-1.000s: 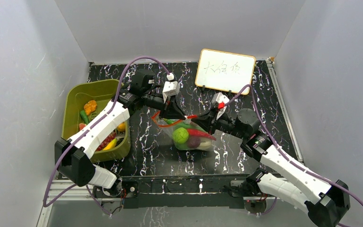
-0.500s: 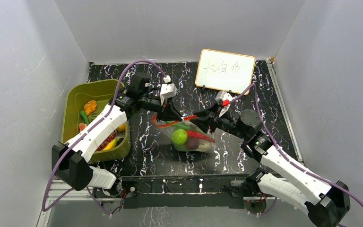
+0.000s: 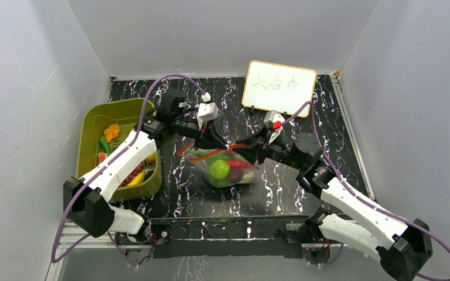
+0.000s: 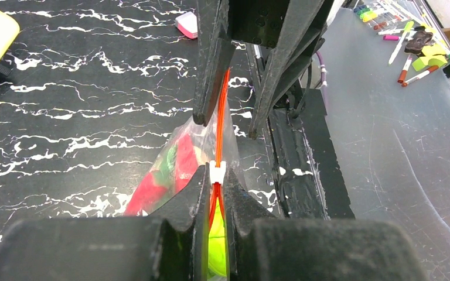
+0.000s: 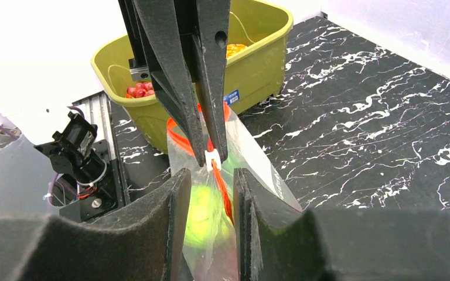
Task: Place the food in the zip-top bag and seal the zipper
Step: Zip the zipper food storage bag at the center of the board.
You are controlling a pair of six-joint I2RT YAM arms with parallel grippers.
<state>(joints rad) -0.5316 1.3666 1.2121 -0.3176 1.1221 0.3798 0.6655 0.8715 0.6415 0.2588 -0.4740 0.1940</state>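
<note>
At mid-bench, between my two arms, the zip-top bag hangs by its mouth, with its clear body sagging toward the near edge. I cannot tell whether its underside rests on the surface.

Orientation: the zipper is the bag's uppermost edge. Its long axis runs left to right across the bench, from one arm toward the other. The far-left end of the strip bows outward in a loose loop. The mouth faces up and the body points down.

Left jaws: closed tight on the zipper, with the strip pinched edge-on between the fingertips. A small white slider on the strip is gripped between those tips.

Right jaws: partly open and facing the left ones from the opposite side. Their fingers stand on either side of the strip and the bag's upper edge, with a gap showing between them. They hold nothing that I can confirm. The strip passes close to one finger, but I cannot tell whether it touches.

Contents: the food in the bag includes a round bright green piece, a red piece and something darker beneath.

Elsewhere: an olive-green basket stands at the left edge, well apart from the bag. It holds orange, green, red and yellow pieces. A whiteboard with handwriting stands at the far side.
</note>
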